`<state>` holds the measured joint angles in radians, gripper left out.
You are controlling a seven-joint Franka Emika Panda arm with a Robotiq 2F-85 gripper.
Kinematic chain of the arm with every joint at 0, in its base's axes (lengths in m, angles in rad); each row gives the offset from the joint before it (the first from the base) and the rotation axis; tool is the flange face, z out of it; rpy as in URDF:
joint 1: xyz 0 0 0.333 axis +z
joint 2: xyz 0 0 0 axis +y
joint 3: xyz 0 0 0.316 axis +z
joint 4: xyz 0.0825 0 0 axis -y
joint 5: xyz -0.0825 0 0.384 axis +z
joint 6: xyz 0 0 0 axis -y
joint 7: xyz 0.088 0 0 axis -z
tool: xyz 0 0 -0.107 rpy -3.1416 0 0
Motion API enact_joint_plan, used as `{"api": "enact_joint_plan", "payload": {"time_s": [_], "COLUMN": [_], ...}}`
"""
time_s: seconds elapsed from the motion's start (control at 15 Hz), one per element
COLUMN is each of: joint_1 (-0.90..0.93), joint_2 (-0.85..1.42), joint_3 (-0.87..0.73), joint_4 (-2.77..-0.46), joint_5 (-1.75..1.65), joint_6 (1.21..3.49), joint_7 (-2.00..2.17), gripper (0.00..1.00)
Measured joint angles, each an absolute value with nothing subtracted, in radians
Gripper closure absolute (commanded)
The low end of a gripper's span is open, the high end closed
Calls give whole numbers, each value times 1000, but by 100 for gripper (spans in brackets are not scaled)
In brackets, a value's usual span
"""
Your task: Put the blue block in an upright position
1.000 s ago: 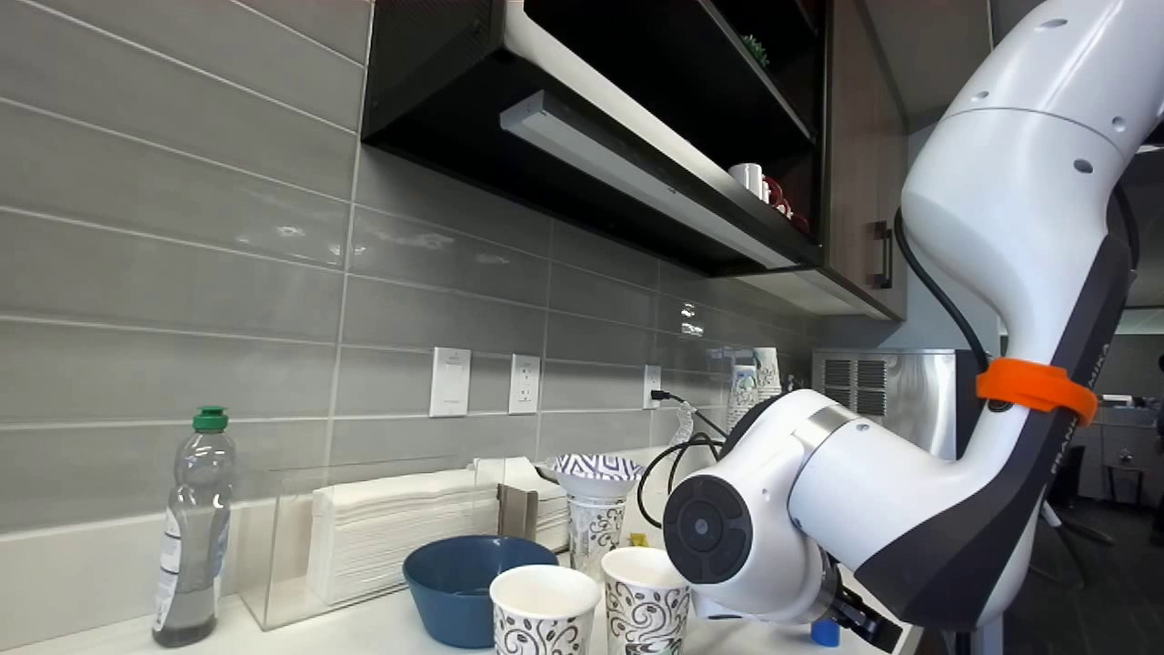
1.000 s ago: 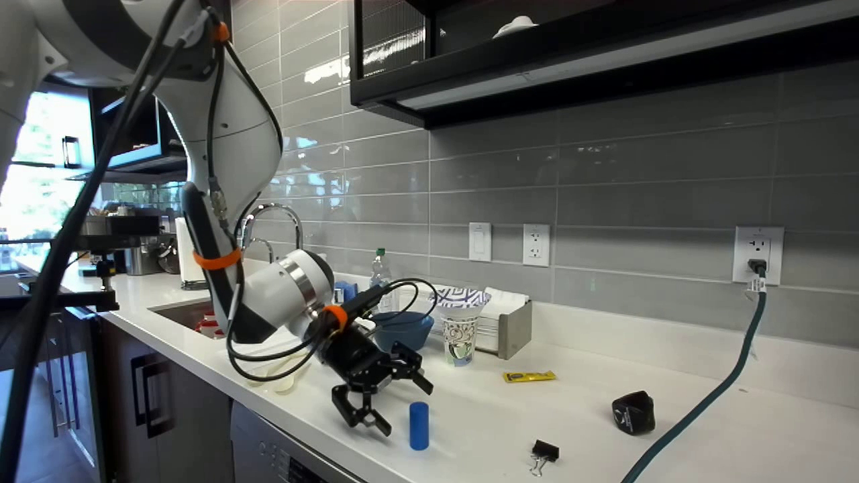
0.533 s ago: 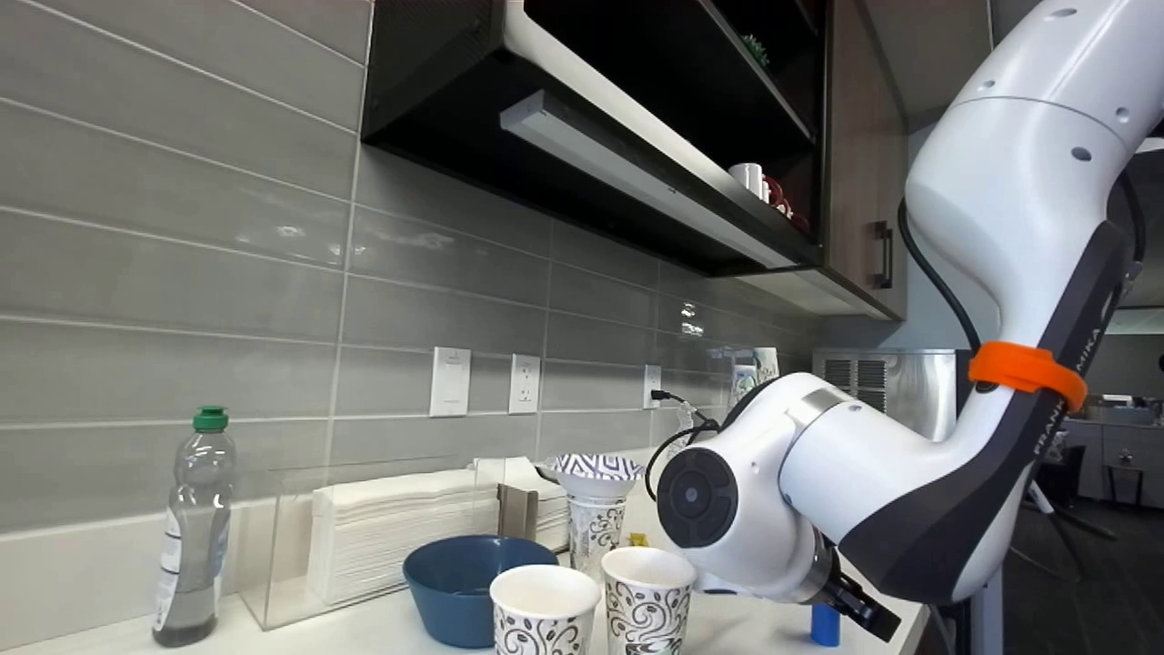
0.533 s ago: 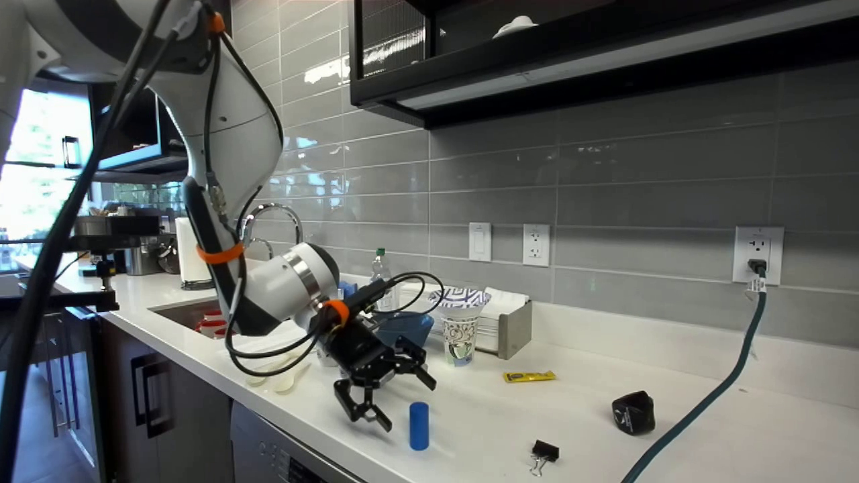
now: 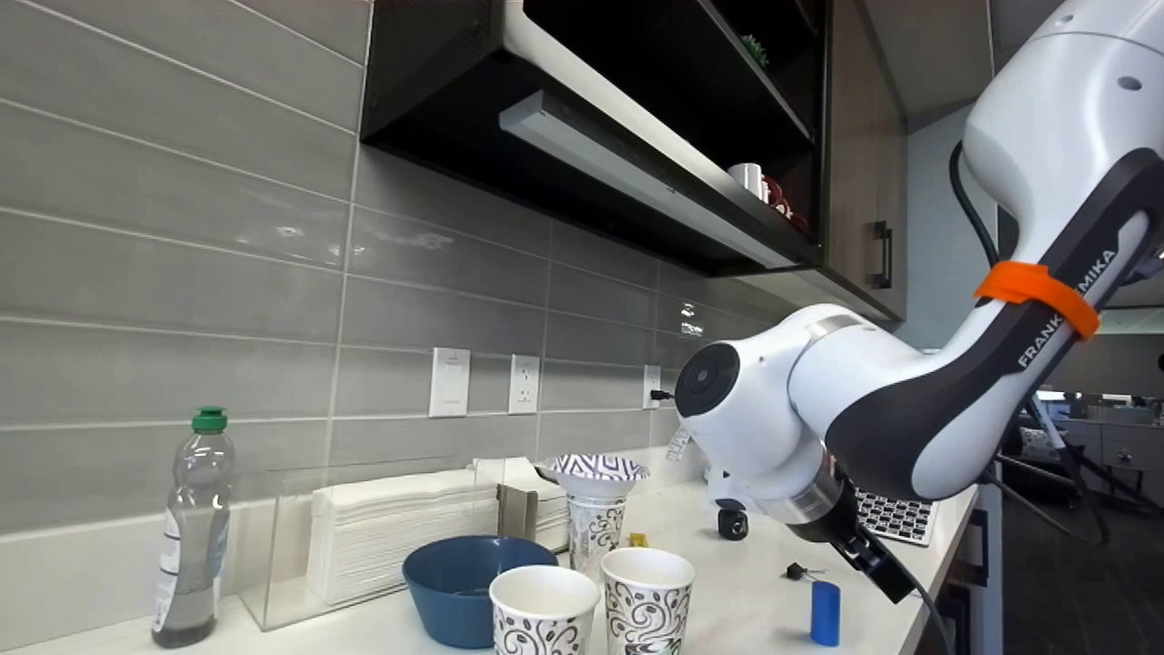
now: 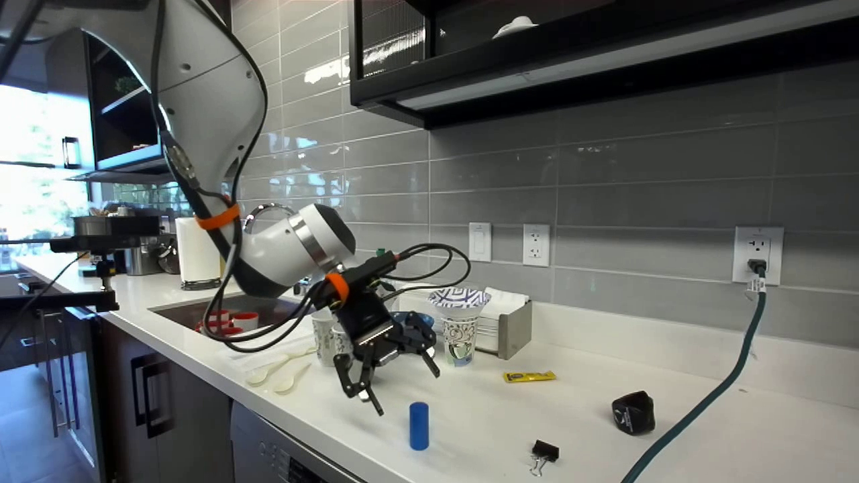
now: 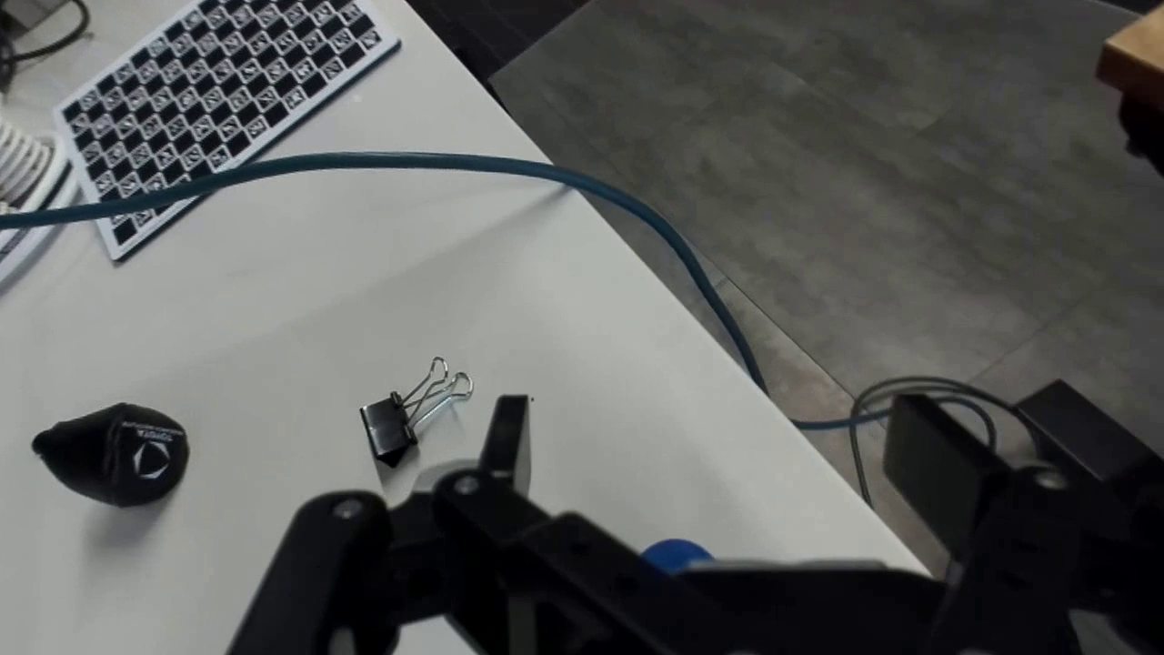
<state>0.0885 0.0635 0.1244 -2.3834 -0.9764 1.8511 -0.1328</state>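
The blue block (image 5: 825,614) stands upright on its end on the white counter, near the front edge. It also stands upright in an exterior view (image 6: 419,426) and looks rounded like a short cylinder. In the wrist view only part of its round blue top (image 7: 675,551) shows, with the rest hidden behind the gripper's body. My gripper (image 6: 408,392) is open and empty, above the block and apart from it, with its fingers tilted downward. In the wrist view the two fingertips (image 7: 718,446) are wide apart with nothing between them.
Two paper cups (image 5: 644,600) and a dark blue bowl (image 5: 464,582) stand by the napkin holder (image 6: 515,329). A binder clip (image 6: 544,453), a black pouch (image 6: 633,412) and a yellow packet (image 6: 529,377) lie on the counter. A teal cable (image 7: 436,161) crosses the counter edge.
My gripper has risen up and away from the block, fingers still open. The block has not moved and shows whole now in both exterior views.
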Motion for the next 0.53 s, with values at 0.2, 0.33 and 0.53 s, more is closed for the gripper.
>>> {"api": "enact_joint_plan", "payload": {"time_s": [0.2,0.33,0.53], "joint_1": [75,65,52], "joint_2": [12,-22,-76], "joint_3": [95,72,36], "joint_4": [-2391,-2400,-2419], "joint_5": [-867,-801,-701], "joint_6": [1897,1943,2015], "joint_7": [-138,-138,-138], "gripper": [0,0,0]}}
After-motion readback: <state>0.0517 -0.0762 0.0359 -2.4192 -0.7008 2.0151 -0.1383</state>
